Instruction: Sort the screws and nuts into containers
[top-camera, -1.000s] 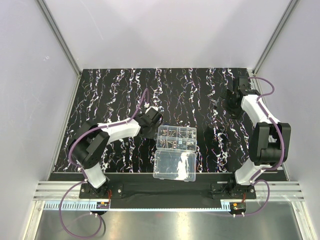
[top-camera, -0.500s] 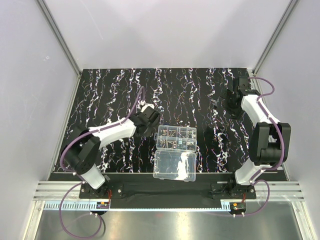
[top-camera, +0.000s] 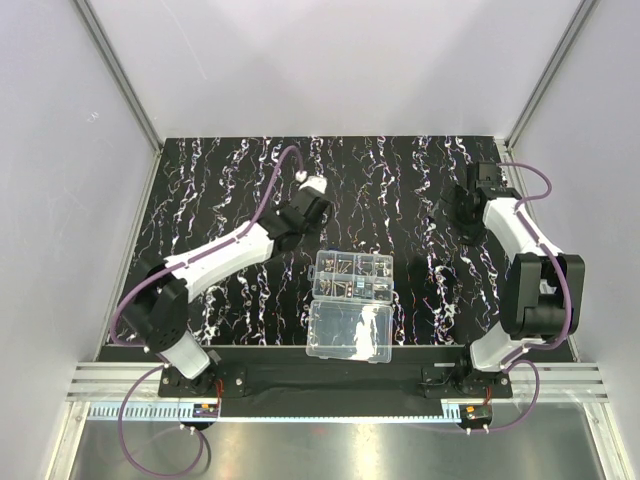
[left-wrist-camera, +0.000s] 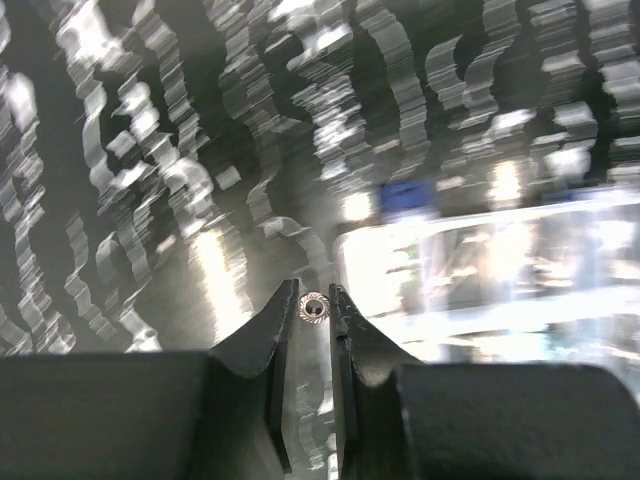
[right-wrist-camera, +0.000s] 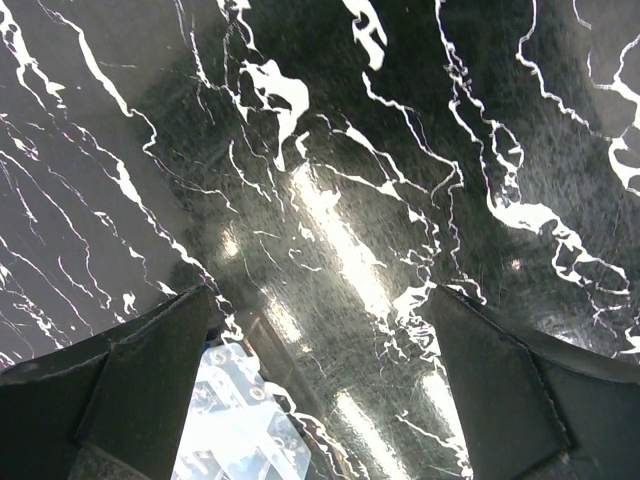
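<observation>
A tiny silvery flanged nut (left-wrist-camera: 314, 308) is pinched between the tips of my left gripper (left-wrist-camera: 314, 300), which is shut on it and raised over the mat. In the top view the left gripper (top-camera: 305, 205) hangs behind and to the left of the clear organizer box, whose divided containers (top-camera: 352, 277) hold small metal parts. The box shows as a bright blur (left-wrist-camera: 500, 270) at the right of the left wrist view. My right gripper (top-camera: 465, 208) stands wide open over the mat at the far right, with nothing between its fingers (right-wrist-camera: 170, 350). No loose screws show on the mat.
The black mat (top-camera: 220, 190) with white-purple streaks covers the table. The box's plain clear lid (top-camera: 350, 333) lies folded open toward the near edge. A corner of the box (right-wrist-camera: 240, 430) shows low in the right wrist view. Grey walls enclose the sides and back.
My left arm has swung away from the box's left side toward the back of the mat, carrying the nut. The right gripper has shifted only slightly and stayed open.
</observation>
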